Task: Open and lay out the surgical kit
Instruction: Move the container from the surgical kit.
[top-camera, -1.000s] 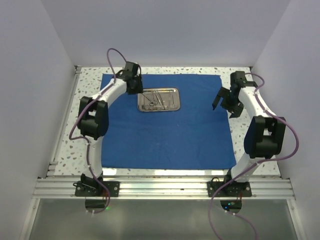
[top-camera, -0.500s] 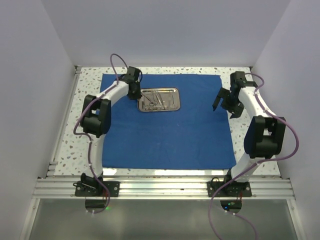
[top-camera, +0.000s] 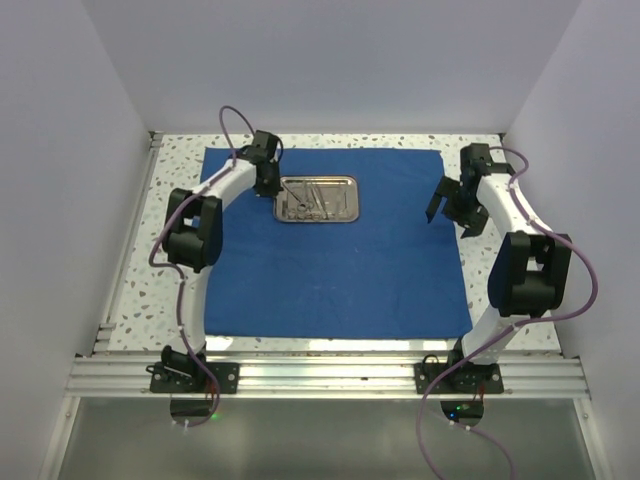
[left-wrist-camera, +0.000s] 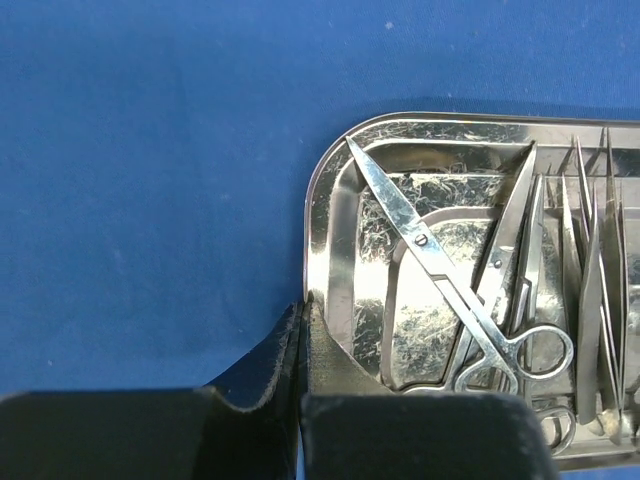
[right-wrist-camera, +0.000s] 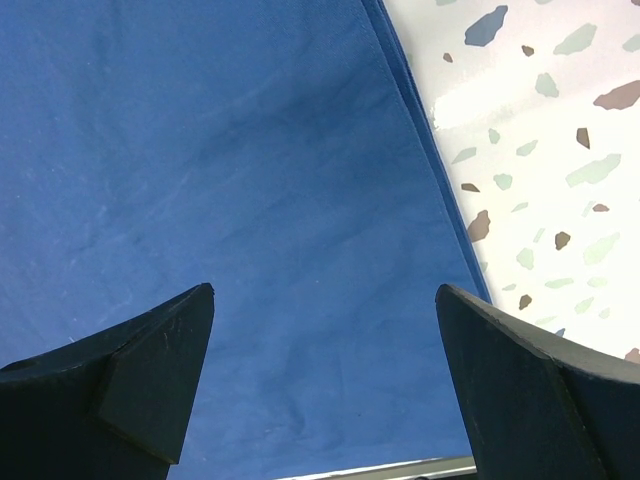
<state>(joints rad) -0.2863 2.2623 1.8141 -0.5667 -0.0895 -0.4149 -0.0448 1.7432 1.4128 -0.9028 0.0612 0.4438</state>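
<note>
The royal-blue cloth (top-camera: 330, 260) lies spread flat as a large sheet. The small steel tray (top-camera: 354, 200) sits on its far middle part. In the left wrist view the tray (left-wrist-camera: 420, 122) holds thin silver scissors (left-wrist-camera: 425, 245) lying diagonally and several forceps and tweezers (left-wrist-camera: 590, 300) side by side. My left gripper (top-camera: 272, 190) is at the tray's left rim, and its fingers (left-wrist-camera: 303, 305) are shut on that rim. My right gripper (top-camera: 437, 205) is open and empty above the cloth's right part, with only cloth (right-wrist-camera: 250, 180) between its fingers (right-wrist-camera: 325, 300).
The speckled terrazzo table (top-camera: 180, 170) shows around the cloth, and beside the cloth's hem in the right wrist view (right-wrist-camera: 560, 150). White walls stand on three sides. An aluminium rail (top-camera: 330, 375) runs along the near edge.
My left gripper has lowered and drawn slightly left at the tray's left rim, and the tray has shifted a little left with it. The right arm has not moved.
</note>
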